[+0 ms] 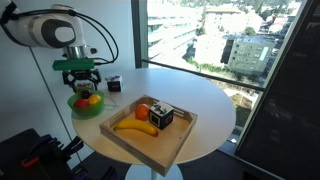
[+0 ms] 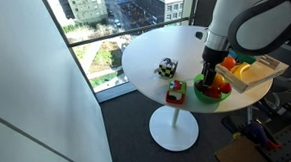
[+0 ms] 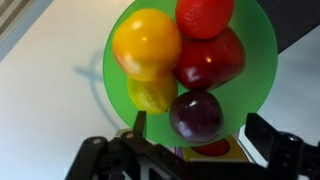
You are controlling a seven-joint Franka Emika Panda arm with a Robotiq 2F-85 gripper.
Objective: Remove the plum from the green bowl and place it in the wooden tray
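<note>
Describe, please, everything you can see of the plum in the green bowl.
The plum is small, round and dark purple, with smooth, glossy skin and a pale highlight. It lies whole in the green bowl, by the rim nearest the gripper, against a red apple and a yellow lemon. The open gripper hovers over it, fingers either side, apparently not touching it.

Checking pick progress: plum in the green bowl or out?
In. Wrist view shows the dark plum lying inside the green bowl among other fruit; the gripper hangs open around it, not gripping.
</note>
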